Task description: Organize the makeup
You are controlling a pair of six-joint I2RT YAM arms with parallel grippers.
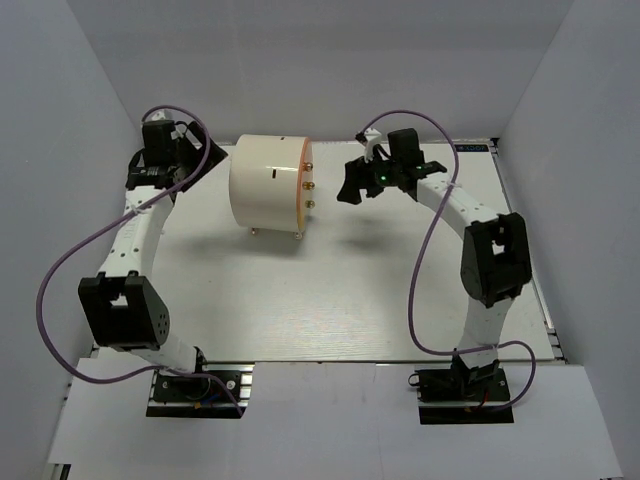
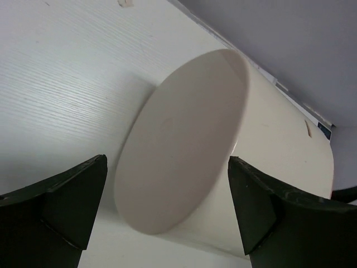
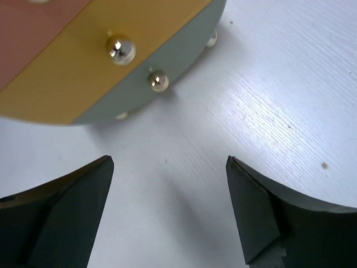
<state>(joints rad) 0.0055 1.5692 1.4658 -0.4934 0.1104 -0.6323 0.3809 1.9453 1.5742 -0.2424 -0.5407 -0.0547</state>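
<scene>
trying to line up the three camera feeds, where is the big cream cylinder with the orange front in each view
Top external: the large cream cylinder with an orange front sits at upper centre, orange face toward the right.
Left wrist: its plain cream back face fills the centre.
Right wrist: its orange front with gold knobs sits upper left.
Shared landmark: the white wood-grain table under it.

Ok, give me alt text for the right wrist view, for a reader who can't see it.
The right gripper, jaws open and empty, hangs over the white table just short of a round container. The container's front, banded pink, yellow and grey-green, fills the upper left and carries two shiny knobs.
</scene>
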